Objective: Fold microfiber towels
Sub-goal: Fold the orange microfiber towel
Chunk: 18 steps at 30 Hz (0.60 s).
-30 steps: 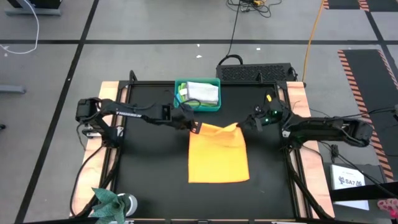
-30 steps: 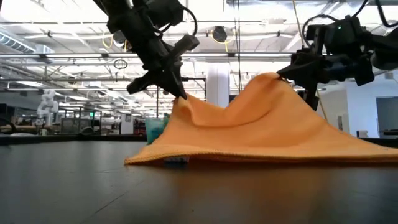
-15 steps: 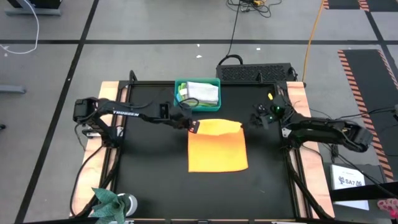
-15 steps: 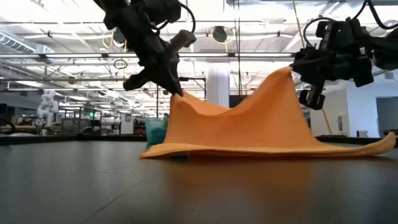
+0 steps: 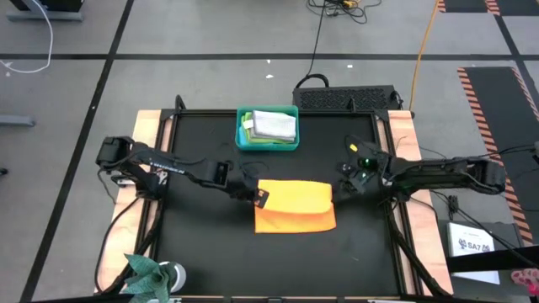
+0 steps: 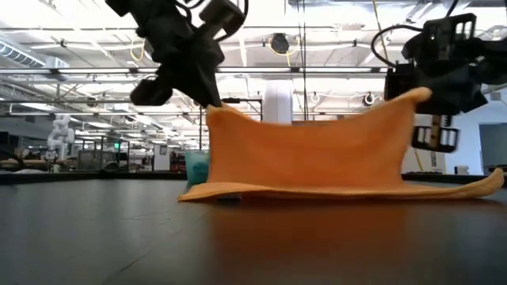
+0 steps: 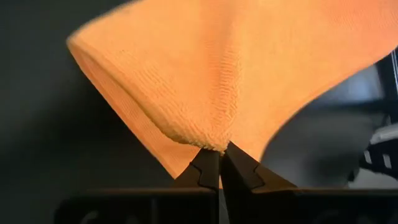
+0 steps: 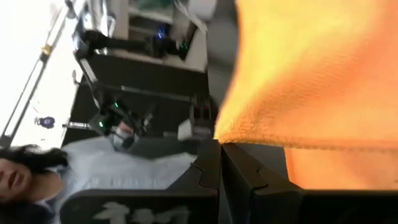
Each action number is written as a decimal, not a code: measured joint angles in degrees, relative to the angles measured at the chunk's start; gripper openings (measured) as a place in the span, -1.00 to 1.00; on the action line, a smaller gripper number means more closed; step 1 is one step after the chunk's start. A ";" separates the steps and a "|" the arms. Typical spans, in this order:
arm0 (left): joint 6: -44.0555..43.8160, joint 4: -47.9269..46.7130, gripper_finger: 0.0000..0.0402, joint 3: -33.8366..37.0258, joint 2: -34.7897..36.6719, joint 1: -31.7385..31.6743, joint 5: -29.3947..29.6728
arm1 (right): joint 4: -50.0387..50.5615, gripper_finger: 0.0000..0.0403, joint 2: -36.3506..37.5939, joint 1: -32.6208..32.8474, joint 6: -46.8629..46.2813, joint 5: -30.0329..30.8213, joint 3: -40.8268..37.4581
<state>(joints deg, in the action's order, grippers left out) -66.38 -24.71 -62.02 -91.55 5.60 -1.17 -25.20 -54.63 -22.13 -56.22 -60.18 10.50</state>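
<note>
Mid-fold at the bench (image 5: 202, 252): orange-yellow towel (image 5: 293, 205) near the bench's middle, far edge lifted and carried toward the front edge for a fold in half, front half flat on the black surface. Left gripper (image 5: 260, 198) pinching the raised left corner, fingers pressed tight on the cloth; right gripper (image 5: 338, 187) pinching the right corner likewise, keeping the lifted edge taut and level. Teal bin (image 5: 242, 139) by the back edge, with folded light cloths inside, a lime green one (image 5: 247, 128) showing.
</note>
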 joint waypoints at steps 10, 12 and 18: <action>-8.75 2.55 -0.96 0.00 -0.24 7.10 2.56 | 10.49 -1.00 0.00 9.05 0.34 3.38 0.00; -9.41 2.92 -0.98 0.00 -0.80 8.36 4.03 | 11.27 -1.00 0.00 10.07 0.33 4.42 0.00; -10.46 4.18 -0.98 0.04 -6.10 10.75 1.51 | 11.44 -1.00 0.00 11.86 0.08 6.75 0.00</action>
<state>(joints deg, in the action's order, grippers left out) -76.85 -20.53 -61.98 -97.65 16.35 0.34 -13.76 -54.63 -10.27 -56.15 -53.43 10.50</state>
